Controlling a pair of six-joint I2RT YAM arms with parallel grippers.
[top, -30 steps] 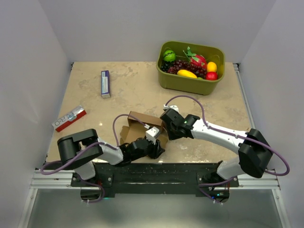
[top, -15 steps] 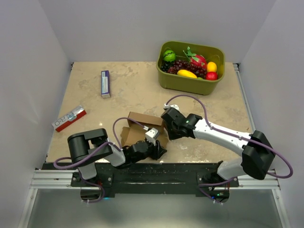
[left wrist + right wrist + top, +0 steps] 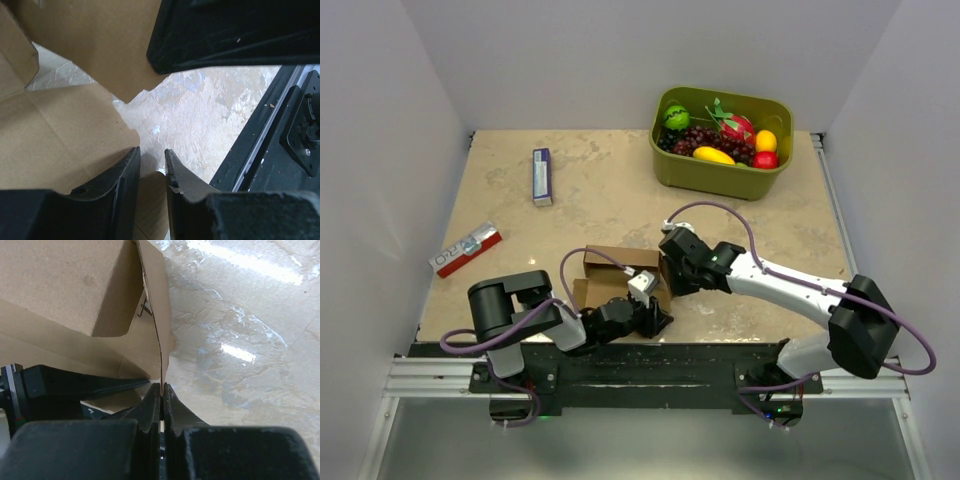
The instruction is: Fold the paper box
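plain brown paper box [image 3: 610, 277], kinda marbled beige tabletop [image 3: 590, 200] under it, olive green bin [image 3: 715, 178] beyond it with red, yellow, green and dark purple fruit [image 3: 713, 155], purple-and-white slim box [image 3: 541, 176], red-and-white printed box [image 3: 466, 249], white-and-black arms [image 3: 775, 278] either side of it

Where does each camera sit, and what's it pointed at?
Top external: above and behind, looking down on the table; left arm and right arm show.
Left wrist: on the left arm, facing the paper box past the left gripper.
Right wrist: on the right arm; the right gripper pinches the box's edge.
All share the paper box.
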